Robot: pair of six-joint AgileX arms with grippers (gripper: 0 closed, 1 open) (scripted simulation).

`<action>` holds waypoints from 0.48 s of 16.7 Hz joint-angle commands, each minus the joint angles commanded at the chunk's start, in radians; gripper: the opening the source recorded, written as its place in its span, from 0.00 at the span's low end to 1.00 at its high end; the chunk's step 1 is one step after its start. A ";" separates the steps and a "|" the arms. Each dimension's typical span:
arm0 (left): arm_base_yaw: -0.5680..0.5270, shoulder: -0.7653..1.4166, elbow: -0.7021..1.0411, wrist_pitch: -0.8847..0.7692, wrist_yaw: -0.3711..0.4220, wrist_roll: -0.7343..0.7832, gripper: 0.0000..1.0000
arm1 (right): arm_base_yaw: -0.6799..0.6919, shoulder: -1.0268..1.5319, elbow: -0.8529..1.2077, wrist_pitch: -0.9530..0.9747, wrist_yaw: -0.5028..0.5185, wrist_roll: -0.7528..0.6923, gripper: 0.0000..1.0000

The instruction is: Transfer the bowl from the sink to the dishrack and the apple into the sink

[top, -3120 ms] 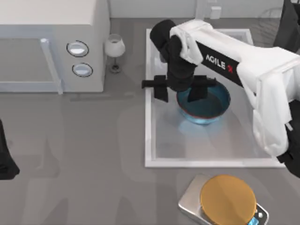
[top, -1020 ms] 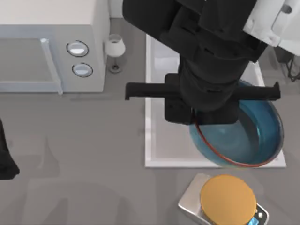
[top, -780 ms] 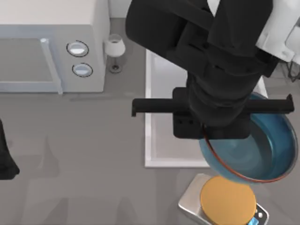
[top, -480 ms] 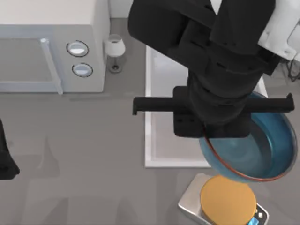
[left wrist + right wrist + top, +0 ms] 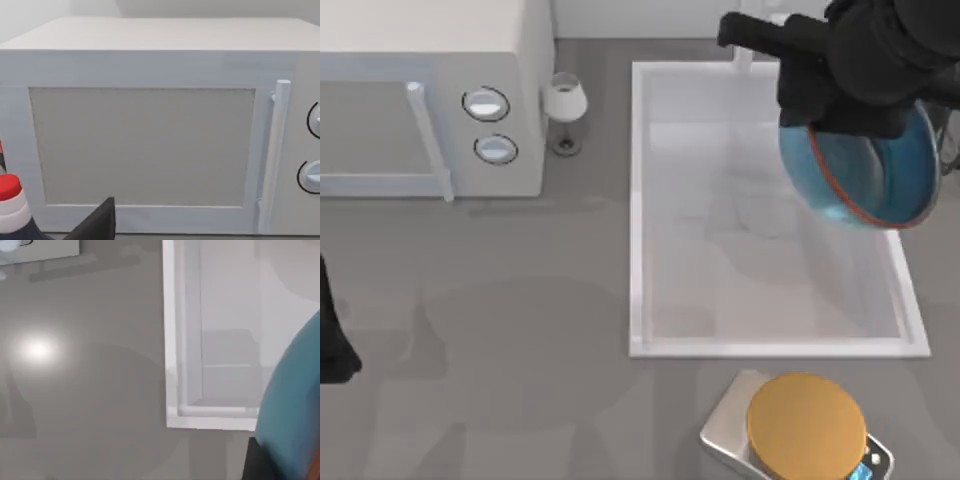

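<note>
Right hand point(image 5: 840, 118): raised over the far right part of the sink point(image 5: 636, 210), fingers clamped on the left rim of the bowl point(image 5: 865, 170).

Bowl: blue, red-brown rim, held in the air and tilted, overhanging the sink's right rim near its far right corner. In the right wrist view its blue wall point(image 5: 295, 415) shows close by, with the sink's corner point(image 5: 172, 415) farther off.

Sink: white basin, right of centre on the grey table point(image 5: 500, 320).

Left hand point(image 5: 332, 340): parked at the table's left edge; cannot tell whether its fingers are apart or together.

Microwave point(image 5: 430, 100): far left, two knobs; its door point(image 5: 142, 145) faces the left wrist camera.

Wine glass point(image 5: 564, 105): upright between microwave and sink.

Orange disc point(image 5: 806, 425): on a silver base, just nearer than the sink.
</note>
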 joint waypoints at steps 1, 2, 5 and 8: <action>0.000 0.000 0.000 0.000 0.000 0.000 1.00 | -0.077 -0.019 -0.024 0.090 -0.026 -0.046 0.00; 0.000 0.000 0.000 0.000 0.000 0.000 1.00 | -0.157 -0.039 -0.049 0.185 -0.052 -0.094 0.00; 0.000 0.000 0.000 0.000 0.000 0.000 1.00 | -0.403 -0.101 -0.128 0.478 -0.131 -0.244 0.00; 0.000 0.000 0.000 0.000 0.000 0.000 1.00 | -0.642 -0.171 -0.214 0.755 -0.212 -0.396 0.00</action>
